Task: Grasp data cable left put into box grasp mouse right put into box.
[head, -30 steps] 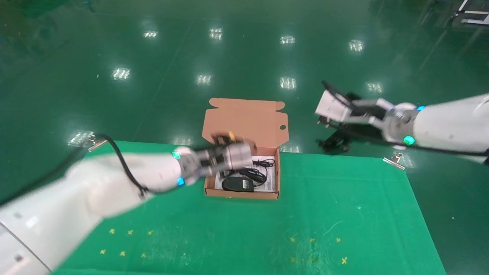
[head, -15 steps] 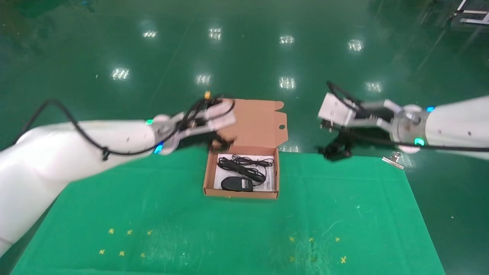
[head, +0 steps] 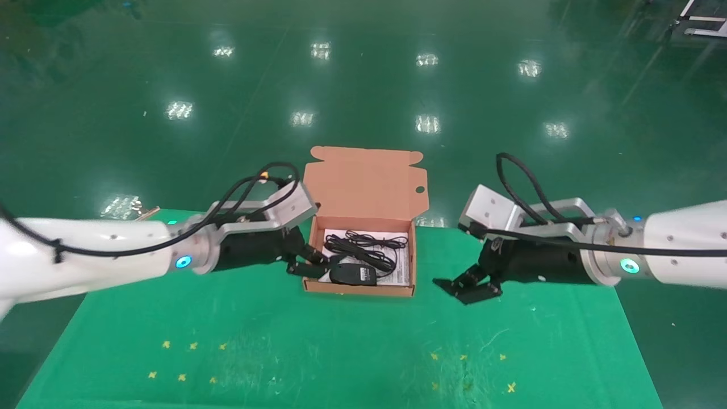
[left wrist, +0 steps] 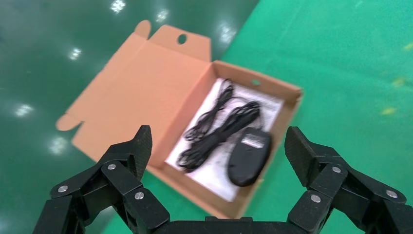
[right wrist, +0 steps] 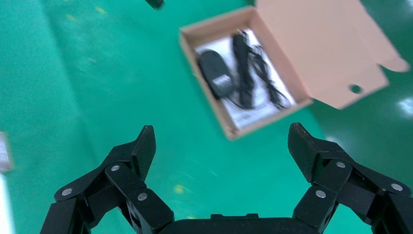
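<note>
Looking down, I see the mouse and data cable inside the box, left gripper and right gripper flanking it, jaws spread and empty; the cable looks limp, best pinched mid-bundle.

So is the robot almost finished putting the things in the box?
Pretty much. The mouse and the data cable both lie inside the box. Nothing is in hand: the left gripper and the right gripper are open and empty on either side of it. The lid stands open.
</note>
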### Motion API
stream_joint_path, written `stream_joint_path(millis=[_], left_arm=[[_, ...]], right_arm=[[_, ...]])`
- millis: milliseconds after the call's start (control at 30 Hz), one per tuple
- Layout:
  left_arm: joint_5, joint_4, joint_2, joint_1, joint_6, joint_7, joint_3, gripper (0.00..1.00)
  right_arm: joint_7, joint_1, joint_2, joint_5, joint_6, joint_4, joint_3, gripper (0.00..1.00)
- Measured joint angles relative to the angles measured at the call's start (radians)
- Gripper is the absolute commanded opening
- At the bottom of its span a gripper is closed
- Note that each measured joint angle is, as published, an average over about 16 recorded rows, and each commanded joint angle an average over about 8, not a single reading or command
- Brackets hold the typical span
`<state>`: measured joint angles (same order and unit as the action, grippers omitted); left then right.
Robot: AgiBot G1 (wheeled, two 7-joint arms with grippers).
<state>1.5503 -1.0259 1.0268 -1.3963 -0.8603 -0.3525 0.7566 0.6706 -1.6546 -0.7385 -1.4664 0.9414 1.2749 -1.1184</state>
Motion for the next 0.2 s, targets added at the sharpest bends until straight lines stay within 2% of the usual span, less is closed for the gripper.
stream_joint_path(millis=[200], left_arm=[[-0.058,-0.018,-0.029,0.023,-0.045,0.012,-0.034,1.0]], right_arm=[[-0.035,0.042,0.009,0.053,0.04,0.001,0.061,1.0]])
